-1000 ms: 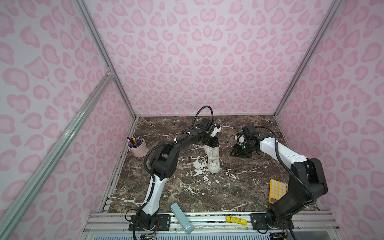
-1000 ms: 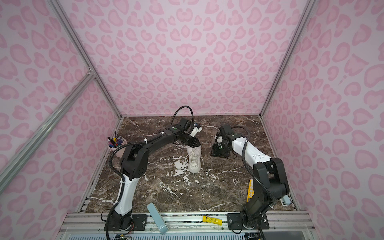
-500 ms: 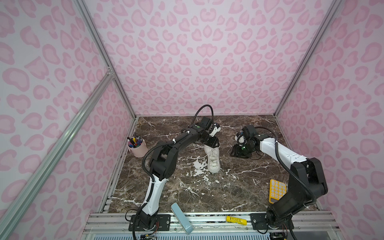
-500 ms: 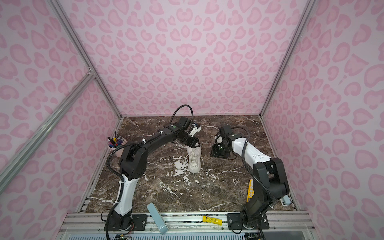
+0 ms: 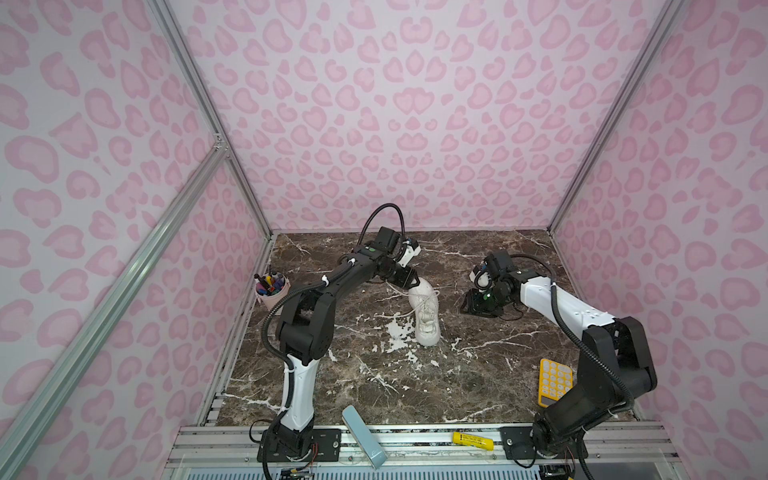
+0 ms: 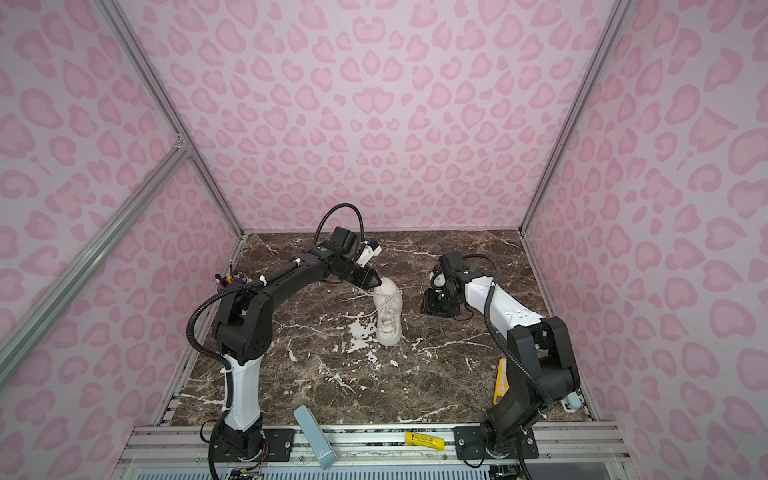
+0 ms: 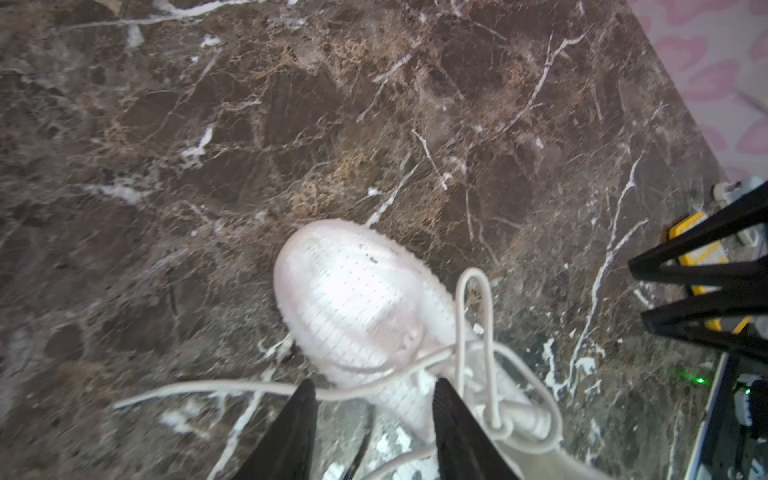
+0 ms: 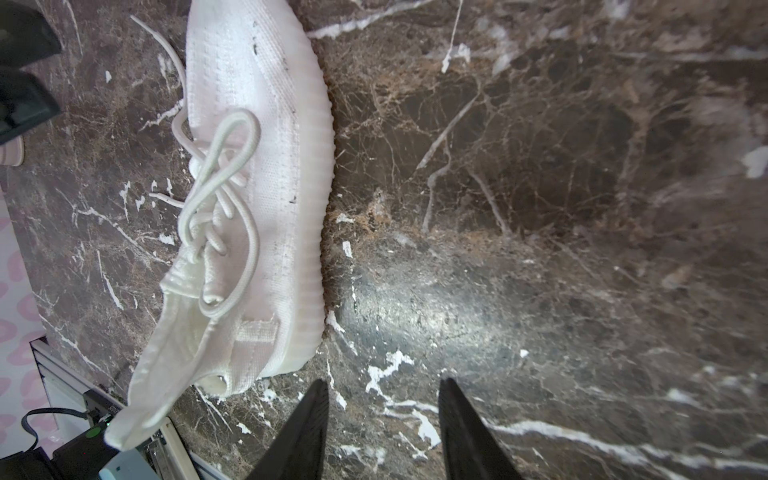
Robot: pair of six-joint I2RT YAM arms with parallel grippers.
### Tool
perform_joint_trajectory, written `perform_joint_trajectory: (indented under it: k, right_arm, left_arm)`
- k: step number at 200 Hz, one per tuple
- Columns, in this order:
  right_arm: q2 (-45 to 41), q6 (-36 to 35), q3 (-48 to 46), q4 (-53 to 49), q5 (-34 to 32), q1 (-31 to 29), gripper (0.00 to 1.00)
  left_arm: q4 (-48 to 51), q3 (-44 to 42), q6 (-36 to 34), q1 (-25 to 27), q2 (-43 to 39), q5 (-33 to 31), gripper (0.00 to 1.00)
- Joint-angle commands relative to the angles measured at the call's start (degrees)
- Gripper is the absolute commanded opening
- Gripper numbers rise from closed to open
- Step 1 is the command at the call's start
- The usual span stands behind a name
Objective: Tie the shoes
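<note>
The white shoe (image 5: 424, 320) (image 6: 388, 316) lies mid-table, toe toward the back wall. Its laces (image 8: 224, 174) lie in loose loops over the tongue, and one strand (image 7: 216, 388) trails onto the marble. My left gripper (image 5: 412, 281) (image 6: 372, 283) hovers at the shoe's far, toe end. In the left wrist view it (image 7: 374, 386) is open, and the trailing strand crosses just beyond its fingertips, ungripped. My right gripper (image 5: 468, 302) (image 6: 428, 301) sits low to the right of the shoe (image 8: 253, 137). It (image 8: 382, 386) is open over bare marble.
A pink cup of pens (image 5: 272, 291) stands at the left wall. A yellow calculator (image 5: 555, 380) lies by the right arm's base. A light blue bar (image 5: 363, 436) and a yellow tube (image 5: 473, 440) rest on the front rail.
My left gripper's jaws have parted at the shoe's toe end. The left arm has moved left and up; the right arm and the shoe stay about where they were.
</note>
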State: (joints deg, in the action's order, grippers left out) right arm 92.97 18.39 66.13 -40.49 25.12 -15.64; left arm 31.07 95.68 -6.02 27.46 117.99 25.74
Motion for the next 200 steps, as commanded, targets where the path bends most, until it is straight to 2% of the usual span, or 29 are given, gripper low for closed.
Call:
perform_joint_trajectory:
  k: [1,32,46,137,200]
  right_arm:
    - [-0.1,0.2,-0.3,0.6,0.6,0.0,0.46]
    - [-0.1,0.6,-0.4,0.8,0.8,0.1,0.46]
    - [-0.2,0.5,-0.5,0.8,0.7,0.0,0.46]
    - [-0.2,-0.1,-0.1,-0.5,0.6,0.0,0.46]
    - [0.6,-0.6,0.8,-1.0,0.8,0.1,0.46]
  left_arm:
    - [1.5,-1.0,-13.1,-0.8,-2.0,2.9,0.47]
    - [11.2,2.5,-27.0,-1.3,-0.4,1.2,0.46]
    - [11.8,2.0,-31.8,-1.4,-0.2,1.4,0.45]
    - [7.3,0.6,-40.5,-0.8,3.4,-2.3,0.43]
    - [6.3,1.1,-42.6,0.4,5.5,-2.7,0.39]
